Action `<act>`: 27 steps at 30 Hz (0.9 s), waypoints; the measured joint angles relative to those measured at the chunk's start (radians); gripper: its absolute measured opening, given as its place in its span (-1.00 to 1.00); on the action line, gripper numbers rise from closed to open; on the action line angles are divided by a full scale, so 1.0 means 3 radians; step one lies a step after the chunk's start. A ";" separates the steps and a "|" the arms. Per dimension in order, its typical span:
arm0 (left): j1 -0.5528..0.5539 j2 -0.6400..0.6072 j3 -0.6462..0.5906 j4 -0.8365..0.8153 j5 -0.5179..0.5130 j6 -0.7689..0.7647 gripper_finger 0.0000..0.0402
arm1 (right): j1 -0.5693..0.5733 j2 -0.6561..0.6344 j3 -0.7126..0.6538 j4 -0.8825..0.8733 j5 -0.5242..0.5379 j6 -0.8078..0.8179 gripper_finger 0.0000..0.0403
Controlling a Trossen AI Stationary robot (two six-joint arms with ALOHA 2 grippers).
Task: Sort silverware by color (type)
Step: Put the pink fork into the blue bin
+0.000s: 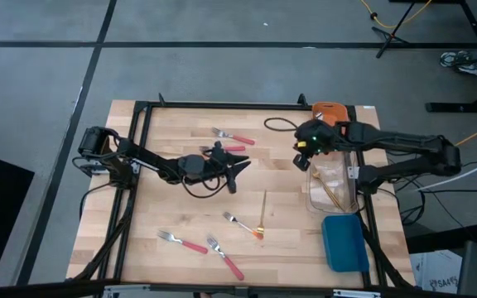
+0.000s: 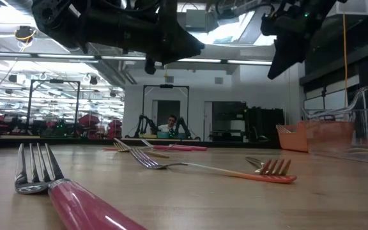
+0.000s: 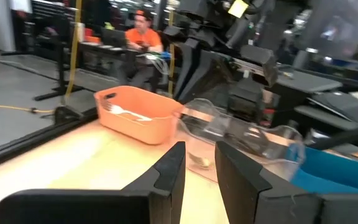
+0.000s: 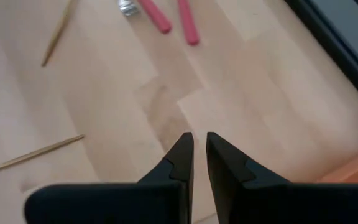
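Silverware lies flat on the wooden table point(image 1: 164, 190). There are two pink-handled forks point(image 1: 232, 137) at the far middle and a thin gold piece point(image 1: 264, 207) at the centre. An orange-handled fork point(image 1: 243, 224) and two more pink-handled forks point(image 1: 182, 242) point(image 1: 225, 257) lie near the front. My left gripper point(image 1: 240, 167) point(image 3: 199, 155) hangs level over the table's middle, open and with nothing in it, beside the far pink forks. My right gripper point(image 1: 302, 157) point(image 4: 199, 140) slants down above bare table just left of the clear bin. Its fingers are a narrow gap apart, with nothing between them.
Three bins stand along the right edge. The orange bin point(image 1: 331, 112) point(image 3: 135, 118) at the far end holds a silver fork point(image 3: 124, 112). The clear bin point(image 1: 334, 186) in the middle holds gold pieces. The blue bin point(image 1: 344, 242) is nearest. A black frame point(image 1: 222, 105) borders the table. A person sits in the room beyond it.
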 joint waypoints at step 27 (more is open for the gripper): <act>-0.0929 0.0003 0.0866 -0.2306 0.0710 -0.0170 -0.59 | 0.0438 0.0001 0.0000 0.0004 -0.0005 0.0008 -0.83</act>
